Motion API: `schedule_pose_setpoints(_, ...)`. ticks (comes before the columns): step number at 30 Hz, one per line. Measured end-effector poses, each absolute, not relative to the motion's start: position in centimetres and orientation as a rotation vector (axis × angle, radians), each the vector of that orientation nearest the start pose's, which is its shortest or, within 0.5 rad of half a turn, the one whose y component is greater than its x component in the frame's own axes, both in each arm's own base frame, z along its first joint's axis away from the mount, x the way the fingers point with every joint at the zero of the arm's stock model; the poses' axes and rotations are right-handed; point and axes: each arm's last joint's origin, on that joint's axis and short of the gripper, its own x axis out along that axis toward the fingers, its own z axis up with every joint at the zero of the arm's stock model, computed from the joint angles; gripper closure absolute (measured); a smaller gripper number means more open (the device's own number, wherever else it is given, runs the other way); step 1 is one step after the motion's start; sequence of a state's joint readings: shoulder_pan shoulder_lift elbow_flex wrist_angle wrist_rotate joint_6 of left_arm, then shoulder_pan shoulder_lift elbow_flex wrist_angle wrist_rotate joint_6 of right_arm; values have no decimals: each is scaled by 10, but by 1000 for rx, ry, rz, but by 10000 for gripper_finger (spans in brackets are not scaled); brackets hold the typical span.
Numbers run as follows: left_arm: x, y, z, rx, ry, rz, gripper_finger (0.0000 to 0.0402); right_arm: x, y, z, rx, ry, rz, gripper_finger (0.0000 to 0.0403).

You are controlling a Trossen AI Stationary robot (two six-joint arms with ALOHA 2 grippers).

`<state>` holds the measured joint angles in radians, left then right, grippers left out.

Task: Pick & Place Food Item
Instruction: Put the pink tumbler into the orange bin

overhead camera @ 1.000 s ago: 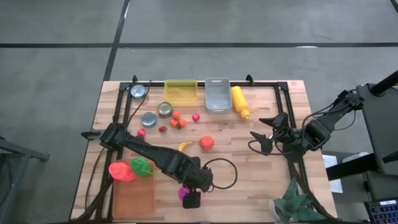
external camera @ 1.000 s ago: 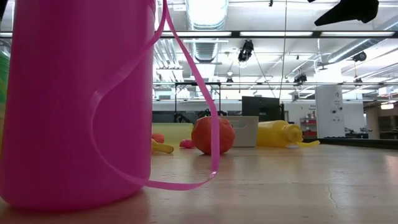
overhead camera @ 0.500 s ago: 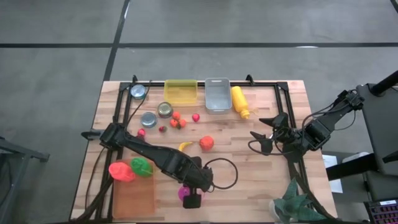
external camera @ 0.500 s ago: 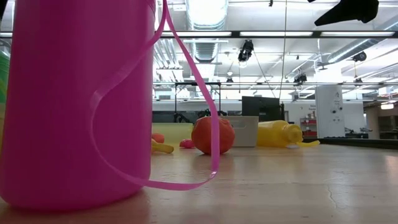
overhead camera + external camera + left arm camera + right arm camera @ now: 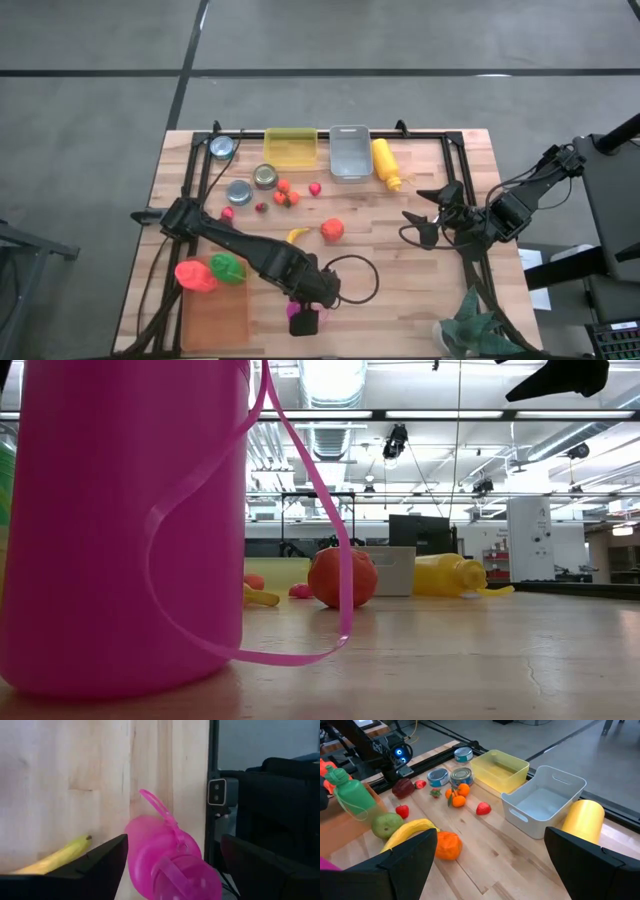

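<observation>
A pink bottle (image 5: 294, 299) (image 5: 120, 520) with a strap on its lid stands upright on its base near the table's near edge. My left gripper (image 5: 303, 310) hangs over it pointing steeply down, open. In the left wrist view its fingers stand on either side of the bottle's top (image 5: 170, 860); I see no touch. A banana (image 5: 297, 234) (image 5: 55, 857) and a red-orange fruit (image 5: 332, 230) (image 5: 340, 578) lie mid-table. My right gripper (image 5: 418, 215) (image 5: 490, 865) waits open above the table's right side.
At the far edge stand a yellow bin (image 5: 291, 147), a white bin (image 5: 349, 152), a mustard bottle (image 5: 386, 163) and cans (image 5: 239, 191). Small fruits (image 5: 285, 192) lie mid-left. A green bottle (image 5: 227, 267) and a red one (image 5: 195, 275) stand by an orange board (image 5: 215, 320). A black cable loops (image 5: 355, 275) beside the left gripper.
</observation>
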<state>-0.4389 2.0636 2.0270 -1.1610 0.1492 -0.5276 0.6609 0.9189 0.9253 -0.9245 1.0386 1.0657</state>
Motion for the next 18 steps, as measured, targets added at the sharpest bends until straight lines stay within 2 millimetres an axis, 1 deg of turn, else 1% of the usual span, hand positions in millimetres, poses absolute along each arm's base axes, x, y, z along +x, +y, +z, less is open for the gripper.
schedule_pose_setpoints(18,379,-187,295,-278,1347,-158,81,137,75,309,329,341,-603,39)
